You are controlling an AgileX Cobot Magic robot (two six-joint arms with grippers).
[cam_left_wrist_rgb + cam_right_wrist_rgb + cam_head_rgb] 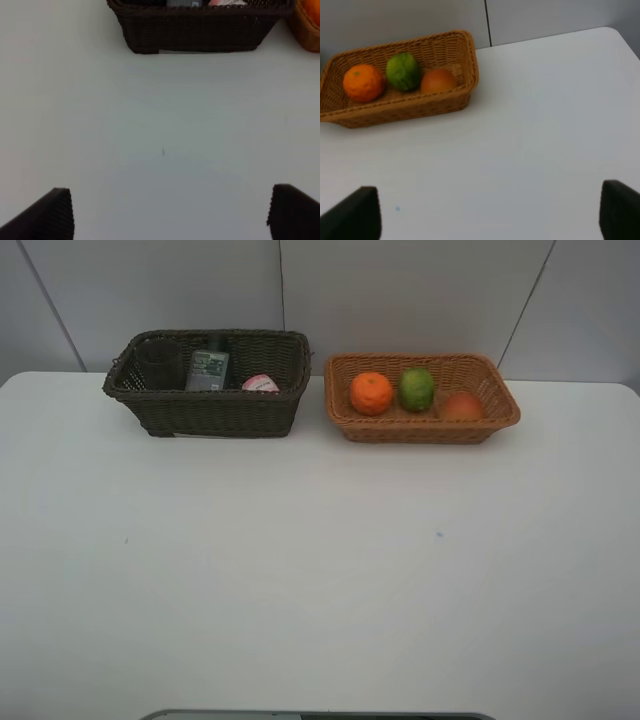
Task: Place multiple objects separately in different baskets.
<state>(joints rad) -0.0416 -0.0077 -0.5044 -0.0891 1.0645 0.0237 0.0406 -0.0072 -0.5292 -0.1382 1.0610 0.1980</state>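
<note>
Dark basket [208,398] far left and tan basket [421,398] far right, long axes left-right. Flask [208,370] leaning neck-far in dark basket beside pink item [260,383]; orange [371,393], lime [417,389], peach [461,405] rowed in tan. Left gripper [170,212] and right gripper [490,215] spread wide, holding nothing.

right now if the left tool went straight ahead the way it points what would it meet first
Probably the near wall of the dark brown basket. The left tool is open over bare table, and nothing lies between them, though depth is hard to judge.

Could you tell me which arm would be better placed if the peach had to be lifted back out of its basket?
Probably the right. The peach lies in the light basket on the right of the table, in the right wrist view. The right claw is open and empty. The left wrist view faces the dark basket.
</note>
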